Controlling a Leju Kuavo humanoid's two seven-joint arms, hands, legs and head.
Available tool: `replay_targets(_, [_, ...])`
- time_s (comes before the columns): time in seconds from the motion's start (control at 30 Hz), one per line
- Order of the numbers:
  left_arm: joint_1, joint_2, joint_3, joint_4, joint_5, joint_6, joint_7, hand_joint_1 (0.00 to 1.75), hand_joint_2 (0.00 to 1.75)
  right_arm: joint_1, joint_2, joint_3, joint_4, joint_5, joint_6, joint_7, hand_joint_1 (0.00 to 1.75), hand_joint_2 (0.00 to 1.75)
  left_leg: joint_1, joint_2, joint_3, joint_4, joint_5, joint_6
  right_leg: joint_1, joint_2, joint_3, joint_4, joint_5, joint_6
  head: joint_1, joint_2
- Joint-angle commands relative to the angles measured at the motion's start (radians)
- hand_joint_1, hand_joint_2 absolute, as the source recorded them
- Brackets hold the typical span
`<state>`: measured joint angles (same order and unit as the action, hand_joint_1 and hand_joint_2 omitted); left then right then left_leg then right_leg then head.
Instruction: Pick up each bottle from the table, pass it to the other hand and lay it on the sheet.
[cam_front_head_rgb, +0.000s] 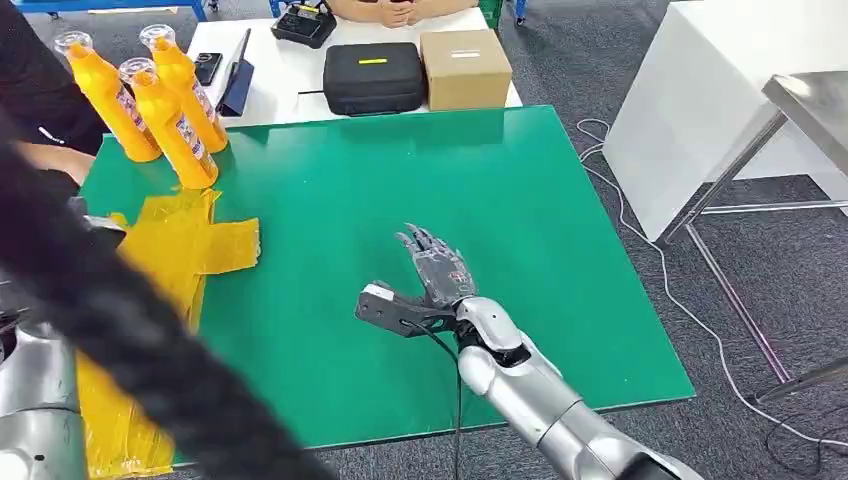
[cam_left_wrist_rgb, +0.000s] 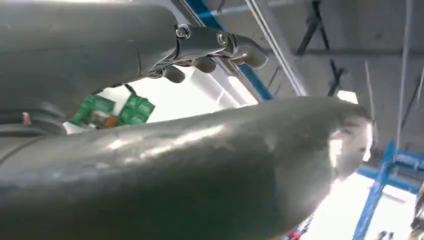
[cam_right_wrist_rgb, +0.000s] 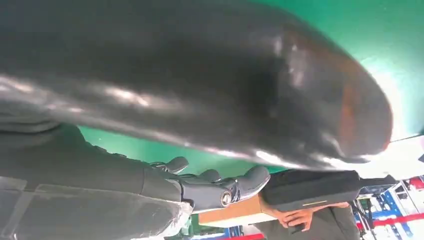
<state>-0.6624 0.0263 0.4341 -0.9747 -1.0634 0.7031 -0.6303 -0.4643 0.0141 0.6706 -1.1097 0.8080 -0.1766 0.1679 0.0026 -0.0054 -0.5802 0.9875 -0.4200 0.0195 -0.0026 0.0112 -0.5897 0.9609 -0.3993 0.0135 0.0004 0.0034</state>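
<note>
Upright, three orange bottles (cam_front_head_rgb: 165, 105) with unreadable labels, right hand (cam_front_head_rgb: 425, 285) spread empty, left hand (cam_left_wrist_rgb: 210, 47) state unclear.

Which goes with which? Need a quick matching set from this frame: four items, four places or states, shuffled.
Items:
1. three yellow plastic bottles
2. crinkled yellow plastic sheet
3. right robot hand
4. brown cardboard box

Places or states:
A. open, above the green mat's middle
B. on the white table beyond the mat
C. standing at the mat's far left corner
D. lying at the mat's left edge

Pairs: 1-C, 2-D, 3-A, 4-B
</note>
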Motion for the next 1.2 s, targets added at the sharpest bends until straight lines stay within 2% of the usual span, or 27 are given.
replay_targets(0.03, [-0.044, -0.03, 0.012, -0.085, 0.12, -0.005, -0.052, 0.0, 0.0, -0.029, -0.02, 0.019, 0.041, -0.003, -0.006, 0.0, 0.0, 0.0, 0.001, -0.002, 0.002, 0.001, -0.002, -0.001, 0.001, -0.003, 0.003, 0.0, -0.002, 0.0, 0.0, 0.0])
replay_targets(0.23, [-0.044, -0.03, 0.012, -0.085, 0.12, -0.005, -0.052, 0.0, 0.0, -0.029, -0.02, 0.019, 0.041, -0.003, -0.006, 0.0, 0.0, 0.0, 0.001, -0.001, 0.002, 0.0, -0.001, -0.001, 0.001, -0.003, 0.003, 0.0, -0.001, 0.0, 0.0, 0.0])
replay_targets(0.37, [0.0, -0.038, -0.043, -0.221, 0.214, -0.005, -0.068, 0.0, 0.0, -0.018, -0.024, 0.006, 0.019, 0.008, -0.037, -0.007, 0.0, 0.0, 0.001, -0.001, 0.002, 0.001, -0.002, -0.001, 0.001, -0.003, 0.003, 0.0, -0.002, 0.0, 0.0, 0.0])
replay_targets(0.47, [0.04, -0.049, -0.092, -0.325, 0.283, -0.005, -0.068, 0.0, 0.0, 0.005, -0.029, -0.037, -0.034, -0.015, -0.142, -0.074, 0.0, 0.0, 0.001, -0.001, 0.001, 0.0, -0.001, 0.0, 0.001, -0.003, 0.002, -0.001, -0.002, 0.0, 0.0, 0.0])
replay_targets(0.53, [0.071, 0.005, -0.217, -0.356, 0.396, -0.005, -0.004, 0.0, 0.0, 0.024, -0.041, -0.076, -0.091, -0.018, -0.237, -0.139, 0.0, 0.0, 0.0, -0.003, 0.002, 0.0, -0.002, -0.001, 0.001, -0.004, 0.003, -0.001, -0.003, 0.001, 0.0, 0.0])
replay_targets(0.57, [0.083, 0.056, -0.327, -0.362, 0.481, -0.008, 0.053, 0.0, 0.0, 0.036, -0.048, -0.111, -0.13, -0.033, -0.317, -0.204, 0.0, 0.0, 0.0, -0.002, 0.001, 0.0, -0.001, 0.0, 0.001, -0.003, 0.001, 0.0, -0.002, 0.0, 0.0, 0.0])
replay_targets(0.6, [0.084, 0.066, -0.379, -0.378, 0.591, -0.062, 0.069, 0.0, 0.0, 0.04, -0.052, -0.14, -0.164, -0.055, -0.384, -0.267, 0.0, 0.0, 0.0, -0.002, 0.002, 0.0, -0.002, -0.001, 0.001, -0.004, 0.003, -0.001, -0.003, 0.001, 0.0, 0.0])
replay_targets(0.63, [0.078, 0.072, -0.411, -0.377, 0.651, -0.111, 0.084, 0.0, 0.0, 0.031, -0.061, -0.16, -0.178, -0.085, -0.401, -0.3, 0.0, 0.0, 0.0, -0.003, 0.0, 0.001, -0.001, -0.001, 0.0, -0.004, 0.001, 0.0, -0.002, 0.0, 0.0, 0.0])
replay_targets(0.67, [0.067, 0.063, -0.447, -0.381, 0.801, -0.238, 0.103, 0.0, 0.0, 0.005, -0.065, -0.19, -0.193, -0.154, -0.413, -0.359, 0.0, 0.0, 0.001, -0.005, 0.001, 0.001, -0.002, -0.001, 0.001, -0.006, 0.002, 0.001, -0.003, 0.0, 0.0, 0.0])
replay_targets(0.7, [0.052, 0.06, -0.484, -0.371, 0.917, -0.345, 0.129, 0.0, 0.0, -0.028, -0.066, -0.207, -0.187, -0.188, -0.419, -0.403, 0.0, 0.0, 0.0, -0.005, -0.002, 0.002, -0.001, -0.001, 0.0, -0.006, 0.0, 0.002, -0.003, 0.0, 0.0, 0.0])
replay_targets(0.77, [0.012, 0.037, -0.539, -0.328, 1.035, -0.432, 0.138, 0.0, 0.0, -0.105, -0.048, -0.25, -0.147, -0.255, -0.393, -0.466, 0.0, 0.0, 0.0, -0.004, -0.003, 0.002, 0.0, 0.0, 0.0, -0.005, -0.002, 0.002, -0.001, 0.0, 0.0, 0.0])
replay_targets(0.83, [-0.022, 0.009, -0.581, -0.275, 1.104, -0.471, 0.156, 0.0, 0.0, -0.188, -0.003, -0.282, -0.082, -0.312, -0.334, -0.462, 0.0, 0.0, 0.0, -0.006, -0.003, 0.004, 0.0, -0.001, 0.0, -0.007, -0.001, 0.003, -0.002, 0.001, 0.0, 0.0])
replay_targets(0.9, [-0.045, -0.008, -0.62, -0.216, 1.128, -0.493, 0.164, 0.0, 0.0, -0.227, 0.031, -0.296, -0.053, -0.374, -0.319, -0.514, 0.0, 0.0, -0.001, -0.004, -0.004, 0.005, 0.0, 0.0, -0.001, -0.005, -0.002, 0.004, -0.001, 0.001, 0.0, 0.0])
replay_targets(0.97, [-0.058, -0.043, -0.624, -0.165, 1.168, -0.514, 0.177, 0.0, 0.0, -0.235, 0.056, -0.295, -0.05, -0.425, -0.304, -0.548, 0.0, 0.0, -0.001, -0.003, -0.002, 0.003, 0.001, 0.001, -0.001, -0.004, -0.001, 0.002, 0.0, 0.001, 0.0, 0.0])
replay_targets(1.03, [-0.069, -0.049, -0.634, -0.136, 1.171, -0.516, 0.172, 0.0, 0.0, -0.221, 0.066, -0.286, -0.065, -0.441, -0.312, -0.564, 0.0, 0.0, -0.002, -0.001, -0.001, 0.001, 0.002, 0.001, -0.001, -0.002, -0.001, 0.0, 0.003, -0.001, 0.0, 0.0])
replay_targets(1.2, [-0.086, -0.079, -0.648, -0.076, 1.176, -0.524, 0.179, 0.0, 0.0, -0.205, 0.114, -0.286, -0.093, -0.557, -0.245, -0.619, 0.0, 0.0, -0.001, -0.002, 0.002, 0.001, 0.0, 0.0, 0.0, -0.004, 0.002, 0.001, 0.001, -0.001, 0.0, 0.0])
